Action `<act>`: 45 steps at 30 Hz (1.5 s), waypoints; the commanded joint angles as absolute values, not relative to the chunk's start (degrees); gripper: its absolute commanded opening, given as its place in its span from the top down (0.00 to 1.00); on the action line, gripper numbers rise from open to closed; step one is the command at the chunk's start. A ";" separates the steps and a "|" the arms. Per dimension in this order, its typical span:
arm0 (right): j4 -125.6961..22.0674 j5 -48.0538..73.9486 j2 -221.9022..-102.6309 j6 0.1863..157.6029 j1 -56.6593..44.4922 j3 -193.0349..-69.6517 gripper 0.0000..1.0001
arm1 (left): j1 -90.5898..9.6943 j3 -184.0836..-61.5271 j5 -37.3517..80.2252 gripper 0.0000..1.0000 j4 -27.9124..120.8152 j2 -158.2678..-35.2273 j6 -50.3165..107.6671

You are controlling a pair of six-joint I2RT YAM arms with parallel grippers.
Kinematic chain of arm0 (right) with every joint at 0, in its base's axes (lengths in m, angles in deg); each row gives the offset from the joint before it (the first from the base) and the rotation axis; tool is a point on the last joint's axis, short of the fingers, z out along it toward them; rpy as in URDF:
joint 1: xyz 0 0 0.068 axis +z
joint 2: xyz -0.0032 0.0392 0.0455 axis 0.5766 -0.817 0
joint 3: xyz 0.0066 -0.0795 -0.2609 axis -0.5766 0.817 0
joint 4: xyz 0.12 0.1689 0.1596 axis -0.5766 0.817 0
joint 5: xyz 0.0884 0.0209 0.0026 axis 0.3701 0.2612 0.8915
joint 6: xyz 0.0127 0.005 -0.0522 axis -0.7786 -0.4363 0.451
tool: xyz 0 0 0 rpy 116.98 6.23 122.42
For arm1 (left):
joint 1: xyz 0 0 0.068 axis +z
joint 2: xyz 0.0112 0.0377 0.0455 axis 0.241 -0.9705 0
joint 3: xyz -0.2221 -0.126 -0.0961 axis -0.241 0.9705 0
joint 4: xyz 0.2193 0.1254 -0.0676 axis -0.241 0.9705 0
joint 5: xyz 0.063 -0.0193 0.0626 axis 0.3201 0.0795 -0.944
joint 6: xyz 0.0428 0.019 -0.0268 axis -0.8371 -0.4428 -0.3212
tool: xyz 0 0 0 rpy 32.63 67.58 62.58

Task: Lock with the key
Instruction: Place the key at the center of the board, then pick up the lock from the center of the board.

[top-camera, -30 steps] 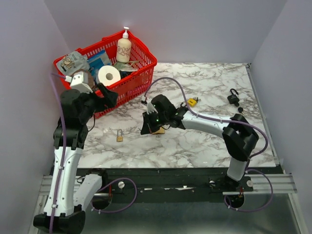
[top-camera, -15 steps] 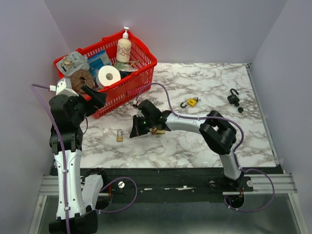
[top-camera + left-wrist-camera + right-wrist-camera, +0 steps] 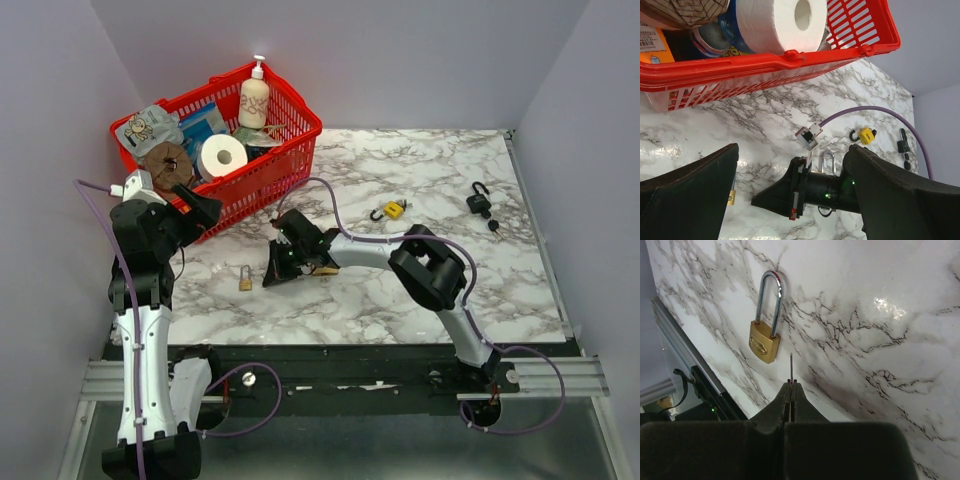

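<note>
- Top external view: four padlocks lie on the marble table [image 3: 420, 165]. They are one brass padlock [image 3: 245, 279] at the left front, one partly hidden brass lock [image 3: 322, 268] under the right wrist, one yellow padlock [image 3: 393, 210] and one black padlock [image 3: 479, 198] at the far right.
- One red basket [image 3: 265, 178] stands at the rear left. It holds one pump bottle [image 3: 254, 98] and one toilet roll [image 3: 222, 155] among other goods.
- The left gripper [image 3: 197, 207] hangs raised beside the basket front. The right gripper [image 3: 277, 272] sits low over the table, just right of the brass padlock.
- Left wrist view: the two left fingers stand spread to full width, with nothing between them. The basket, the yellow padlock and the black padlock are in view beyond.
- Right wrist view: the two right fingers are pressed together on one key [image 3: 791, 365], seen edge-on as a thin blade.
- The key tip points past the right side of the body of the brass padlock and stops just beside it, not touching. That padlock lies flat, shackle pointing away from the gripper.
</note>
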State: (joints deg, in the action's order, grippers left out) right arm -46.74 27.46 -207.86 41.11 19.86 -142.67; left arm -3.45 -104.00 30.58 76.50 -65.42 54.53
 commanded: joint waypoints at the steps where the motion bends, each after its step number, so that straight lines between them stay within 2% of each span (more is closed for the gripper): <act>1: -46.35 28.86 -209.77 39.13 20.42 -143.95 0.96 | -3.05 -101.97 30.93 0.01 74.48 -64.67 56.73; 7: -45.82 29.04 -211.00 37.90 20.51 -144.92 0.90 | -3.05 -101.79 30.58 0.01 74.22 -64.85 56.82; 9: -45.47 29.04 -211.26 37.90 20.60 -145.18 0.81 | -3.05 -101.70 30.49 0.01 74.04 -64.94 56.82; 13: -45.38 27.64 -210.12 37.37 20.69 -144.04 0.73 | -3.05 -101.70 28.82 0.01 74.04 -65.81 55.59; 14: -45.38 26.93 -209.69 37.28 20.69 -143.69 0.67 | -2.96 -101.87 28.82 0.01 73.96 -66.25 55.68; 18: -45.29 25.70 -207.23 37.63 20.69 -143.07 0.62 | -2.96 -101.96 30.14 0.01 72.90 -66.96 56.91; 22: -43.54 23.59 -202.67 40.00 20.60 -143.25 0.50 | -2.96 -102.84 30.14 0.01 72.64 -67.13 55.86; 26: -40.12 15.80 -194.32 44.74 20.34 -139.83 0.34 | -2.96 -104.68 29.52 0.01 72.46 -67.13 53.05; 28: -38.79 11.48 -190.72 45.37 20.34 -137.64 0.30 | -2.96 -105.74 28.56 0.01 72.64 -67.48 51.73; 31: -36.33 3.31 -185.17 48.17 20.25 -134.38 0.15 | -2.96 -107.85 26.72 0.01 72.46 -68.10 48.83; 32: -35.80 -1.15 -184.29 49.05 20.25 -132.81 0.01 | -2.96 -108.98 26.01 0.01 72.55 -68.36 47.95; 37: -34.13 -5.58 -178.66 48.18 17.35 -126.65 0.00 | -2.96 -112.16 24.95 0.01 73.16 -70.29 46.89; 45: -33.95 -12.26 -180.15 45.10 15.15 -123.21 0.00 | -2.96 -114.00 24.95 0.01 74.13 -71.26 47.59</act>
